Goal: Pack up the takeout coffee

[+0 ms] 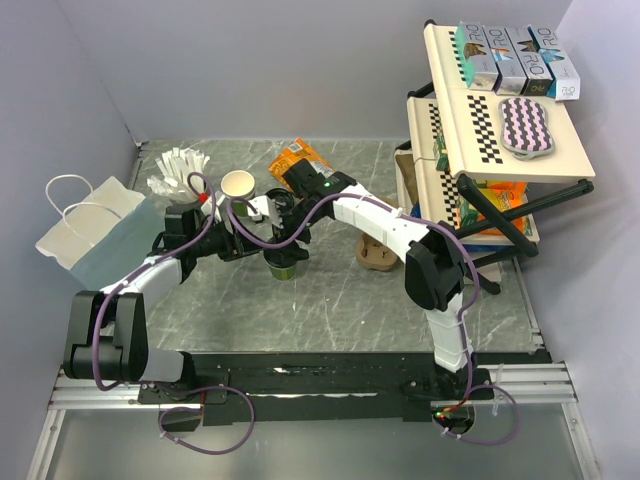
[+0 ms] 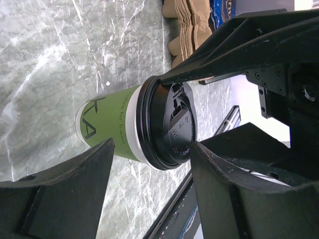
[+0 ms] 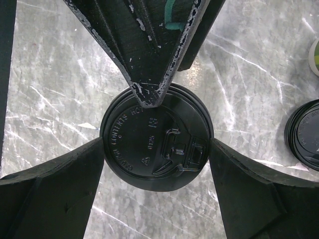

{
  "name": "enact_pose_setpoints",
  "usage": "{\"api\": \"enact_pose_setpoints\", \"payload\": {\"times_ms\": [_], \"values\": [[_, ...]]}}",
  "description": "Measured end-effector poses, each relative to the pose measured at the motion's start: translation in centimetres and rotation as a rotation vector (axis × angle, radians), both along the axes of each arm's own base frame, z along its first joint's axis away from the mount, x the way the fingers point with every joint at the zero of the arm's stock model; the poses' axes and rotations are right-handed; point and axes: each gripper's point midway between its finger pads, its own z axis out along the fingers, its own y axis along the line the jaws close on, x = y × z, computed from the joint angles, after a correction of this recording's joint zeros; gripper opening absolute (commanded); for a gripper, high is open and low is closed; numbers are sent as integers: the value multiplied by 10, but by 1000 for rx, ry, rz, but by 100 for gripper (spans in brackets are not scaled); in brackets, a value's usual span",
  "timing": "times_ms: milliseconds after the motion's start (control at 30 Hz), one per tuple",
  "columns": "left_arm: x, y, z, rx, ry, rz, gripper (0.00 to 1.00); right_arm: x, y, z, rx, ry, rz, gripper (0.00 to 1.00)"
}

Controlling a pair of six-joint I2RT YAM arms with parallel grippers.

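The takeout coffee stands on the marble table, a green and white paper cup with a black lid. My right gripper hangs over it. Its fingers press the lid's rim on both sides, and one of them shows against the rim in the left wrist view. My left gripper comes in from the left, rolled on its side and open. One finger sits by the green band and the other finger by the lid. From above, its upper finger ends at the lid's edge.
A paper bag stands at the far left. Behind the grippers are a lidless cup, a cup of white sticks and an orange packet. Cardboard carriers and a shelf rack are on the right. Spare lids lie nearby.
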Motion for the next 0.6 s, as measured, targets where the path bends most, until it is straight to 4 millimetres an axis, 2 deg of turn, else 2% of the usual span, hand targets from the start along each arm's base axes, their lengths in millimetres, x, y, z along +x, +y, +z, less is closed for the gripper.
{"api": "enact_pose_setpoints", "payload": {"times_ms": [600], "values": [[0,0,-6,1,18,-2,68,2,3,4,5,-5,9,89]]}}
